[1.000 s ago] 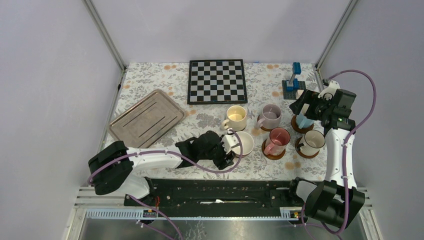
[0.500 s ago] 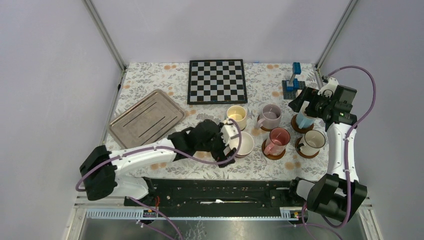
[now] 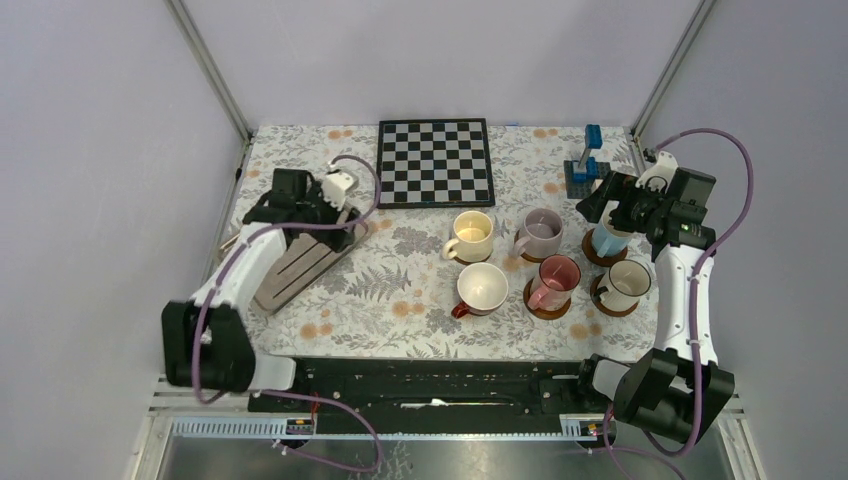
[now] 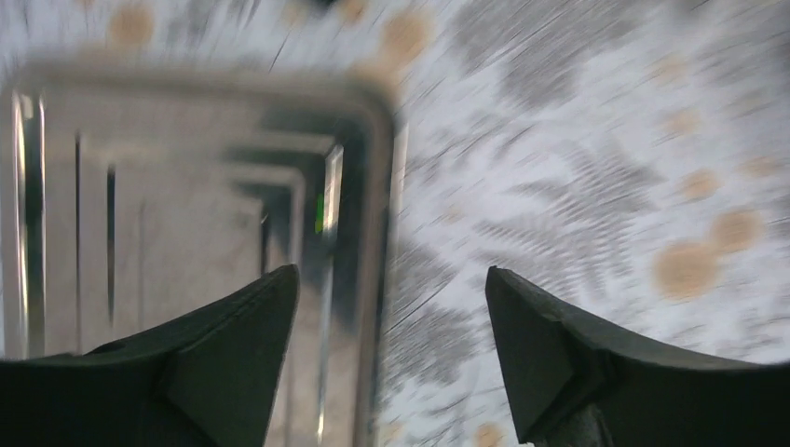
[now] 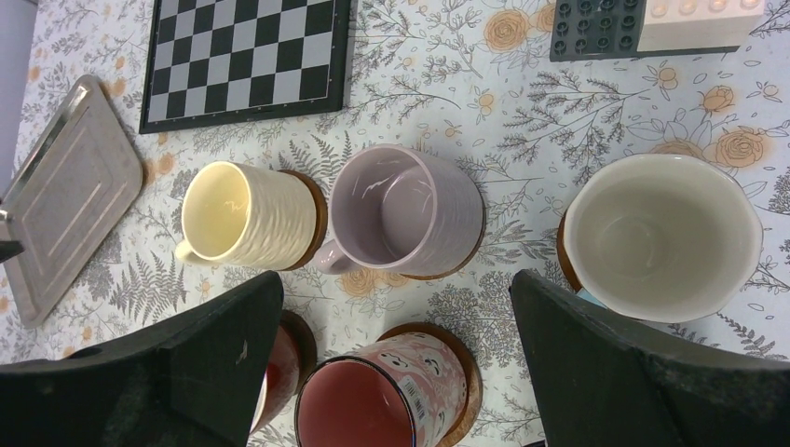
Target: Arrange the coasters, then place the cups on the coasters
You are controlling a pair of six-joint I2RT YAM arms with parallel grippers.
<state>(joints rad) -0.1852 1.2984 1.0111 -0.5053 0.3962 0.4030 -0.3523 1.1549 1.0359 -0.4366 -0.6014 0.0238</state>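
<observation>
Hovering over the tray (image 3: pixel 290 262), the left gripper (image 4: pixel 391 279) is standing spread and empty. The right gripper (image 5: pixel 396 281) is hanging wide apart above the blue cup (image 5: pixel 663 237). Six cups (image 5: pixel 410 209) are sitting on coasters (image 5: pixel 319 212), right of the tray.

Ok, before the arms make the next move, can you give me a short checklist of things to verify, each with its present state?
1. Left hand empty: ok, open above the rim of the rectangular metal tray.
2. Right hand empty: ok, open above the mugs.
3. Cream-yellow ribbed mug on round brown wooden coaster: ok.
4. Lilac mug on second coaster: ok.
5. Pink patterned mug on third coaster: ok.
6. Dark red mug with cream inside centred on a coaster: cannot tell, mostly hidden.
</observation>
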